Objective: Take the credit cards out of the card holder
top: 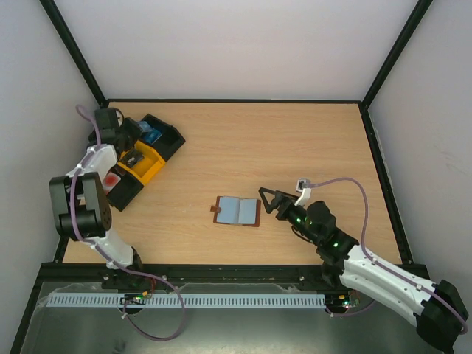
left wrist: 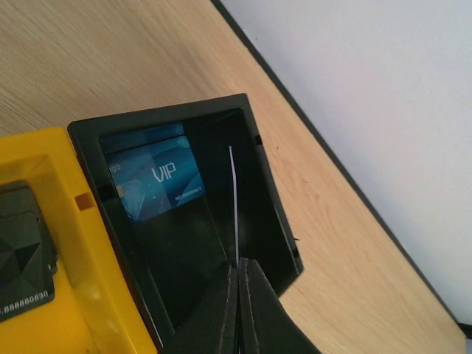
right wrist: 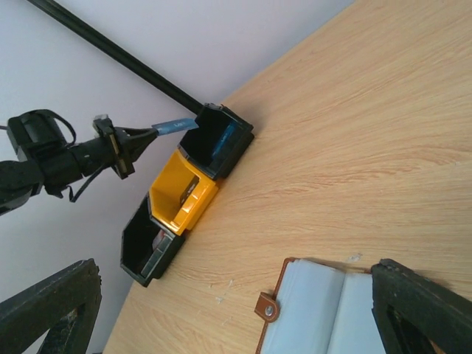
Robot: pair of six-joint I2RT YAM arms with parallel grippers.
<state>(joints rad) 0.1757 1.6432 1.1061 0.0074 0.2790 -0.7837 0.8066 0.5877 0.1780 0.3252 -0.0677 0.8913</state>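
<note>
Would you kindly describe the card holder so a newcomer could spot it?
Find the middle of the wooden table, just left of the right claw. The card holder lies open there: brown leather, grey-blue pockets, unlike the plastic bins.

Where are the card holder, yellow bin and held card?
card holder (top: 237, 211): top view, grey-blue inner page.
yellow bin (top: 151, 167): top view, yellow side wall.
held card (right wrist: 175, 126): right wrist view, blue face.
</note>
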